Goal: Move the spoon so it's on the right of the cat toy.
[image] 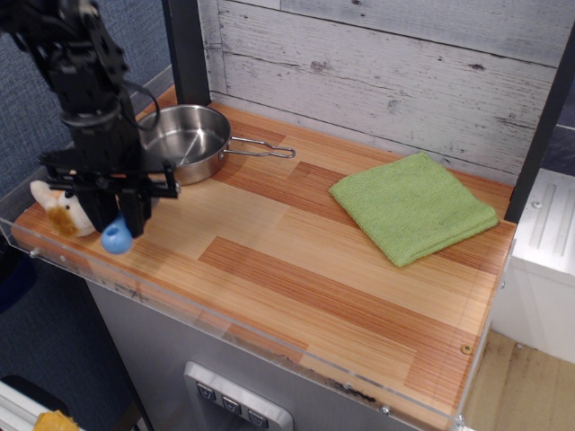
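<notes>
My gripper (119,220) hangs over the front left of the wooden counter, its black fingers (137,214) shut on the spoon (116,237). Only the spoon's light-blue handle end shows below the fingers, at or just above the counter surface; its grey bowl is hidden in the gripper. The cat toy (60,211), white and orange-tan, lies at the far left front corner, partly hidden behind the gripper. The spoon is just to the right of the cat toy, very close to it.
A steel pan (184,142) with a wire handle stands behind the gripper at the back left. A folded green cloth (412,206) lies at the right. A clear plastic rim (225,328) runs along the counter's front edge. A dark post stands at the back left.
</notes>
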`<state>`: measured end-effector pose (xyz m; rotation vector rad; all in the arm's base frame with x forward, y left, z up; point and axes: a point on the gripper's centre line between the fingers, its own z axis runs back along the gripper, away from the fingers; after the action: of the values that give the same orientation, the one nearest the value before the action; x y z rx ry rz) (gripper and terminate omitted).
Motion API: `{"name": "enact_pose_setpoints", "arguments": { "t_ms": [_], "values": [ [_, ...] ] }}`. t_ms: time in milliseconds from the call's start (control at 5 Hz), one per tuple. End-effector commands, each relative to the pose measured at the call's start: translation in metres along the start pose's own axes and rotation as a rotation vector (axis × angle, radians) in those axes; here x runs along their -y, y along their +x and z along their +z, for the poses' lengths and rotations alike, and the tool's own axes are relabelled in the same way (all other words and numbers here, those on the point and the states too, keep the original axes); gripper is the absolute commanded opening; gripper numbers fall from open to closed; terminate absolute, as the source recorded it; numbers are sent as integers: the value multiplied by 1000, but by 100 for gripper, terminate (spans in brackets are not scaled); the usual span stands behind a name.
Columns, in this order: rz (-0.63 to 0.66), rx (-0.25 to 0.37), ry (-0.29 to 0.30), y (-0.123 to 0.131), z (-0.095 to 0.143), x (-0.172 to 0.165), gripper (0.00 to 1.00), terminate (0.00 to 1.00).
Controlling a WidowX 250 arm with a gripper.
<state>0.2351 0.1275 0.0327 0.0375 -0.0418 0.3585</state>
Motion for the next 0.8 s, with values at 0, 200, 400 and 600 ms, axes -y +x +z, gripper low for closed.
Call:
{"name": "enact_pose_setpoints", "arguments": {
  "t_ms": [0, 200, 400, 600],
  "values": [
    [-6, 40, 28, 18, 1, 1, 0, 0],
    [13, 34, 23, 19, -4, -1, 0, 0],
    [100, 32, 60, 15, -3, -6, 100, 0],
    [118, 10, 68, 15, -6, -10, 100, 0]
  ]
}}
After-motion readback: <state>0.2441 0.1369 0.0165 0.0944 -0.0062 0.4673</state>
